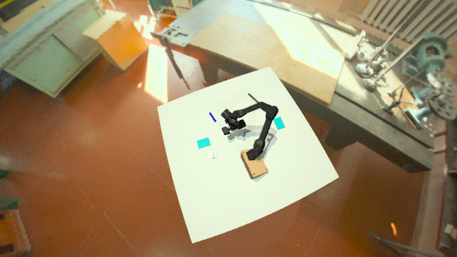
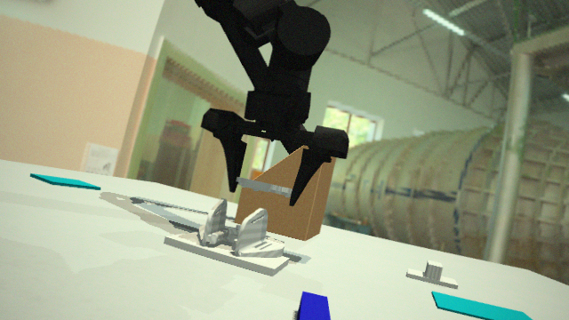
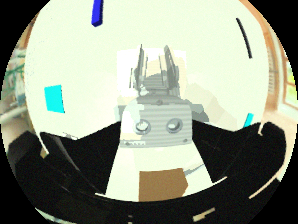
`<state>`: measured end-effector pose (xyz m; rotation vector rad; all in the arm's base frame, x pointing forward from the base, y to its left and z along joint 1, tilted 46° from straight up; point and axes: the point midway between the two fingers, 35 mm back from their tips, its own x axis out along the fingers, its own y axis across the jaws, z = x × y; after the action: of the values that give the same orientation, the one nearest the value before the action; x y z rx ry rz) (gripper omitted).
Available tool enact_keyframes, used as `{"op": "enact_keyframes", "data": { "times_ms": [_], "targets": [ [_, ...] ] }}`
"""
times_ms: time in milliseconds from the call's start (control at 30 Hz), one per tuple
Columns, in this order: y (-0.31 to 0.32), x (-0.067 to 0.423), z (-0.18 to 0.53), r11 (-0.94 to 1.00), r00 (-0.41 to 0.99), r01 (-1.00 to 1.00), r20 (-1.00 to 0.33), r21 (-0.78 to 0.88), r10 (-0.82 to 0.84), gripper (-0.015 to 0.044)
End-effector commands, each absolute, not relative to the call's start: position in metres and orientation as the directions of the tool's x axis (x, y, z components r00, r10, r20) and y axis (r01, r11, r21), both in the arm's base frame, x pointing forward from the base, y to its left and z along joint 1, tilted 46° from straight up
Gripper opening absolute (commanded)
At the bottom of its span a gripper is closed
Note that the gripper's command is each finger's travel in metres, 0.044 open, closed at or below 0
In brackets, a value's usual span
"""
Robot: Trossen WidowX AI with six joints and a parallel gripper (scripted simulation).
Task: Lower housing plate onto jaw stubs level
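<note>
The housing plate [image 2: 266,187] [image 3: 159,138], grey with two round holes, is held off the table and looks roughly level. My gripper [image 2: 262,196] [image 3: 155,124] is shut on it, one finger at each short end. Two light grey jaws stand upright side by side on a flat white base [image 2: 222,257] [image 3: 124,60]: one jaw [image 2: 216,223] [image 3: 140,67] and the other jaw [image 2: 253,231] [image 3: 171,67]. In the exterior view the plate hangs above them and a little to the right. Their stubs are partly hidden under the plate's edge in the wrist view.
A tan block [image 1: 256,167] [image 2: 284,218] [image 3: 161,185] stands at the arm's base. Cyan patches [image 1: 203,143] [image 1: 279,123] lie on either side. A blue bar [image 1: 213,117] [image 2: 315,308] [image 3: 97,12], a small white stemmed piece [image 2: 433,271] and a dark rod [image 1: 253,98] [image 3: 244,37] are around.
</note>
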<state>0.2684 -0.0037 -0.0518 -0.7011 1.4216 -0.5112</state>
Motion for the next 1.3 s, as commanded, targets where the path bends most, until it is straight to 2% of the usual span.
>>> {"op": "enact_keyframes", "data": {
  "times_ms": [0, 1267],
  "targets": [
    [-0.008, 0.269, -0.056, 0.699, 0.101, -0.094, -0.705, -0.709, -0.702, 0.0351],
    [-0.037, 0.271, -0.082, 0.696, 0.101, -0.094, -0.702, -0.712, -0.705, 0.0351]
  ]
}}
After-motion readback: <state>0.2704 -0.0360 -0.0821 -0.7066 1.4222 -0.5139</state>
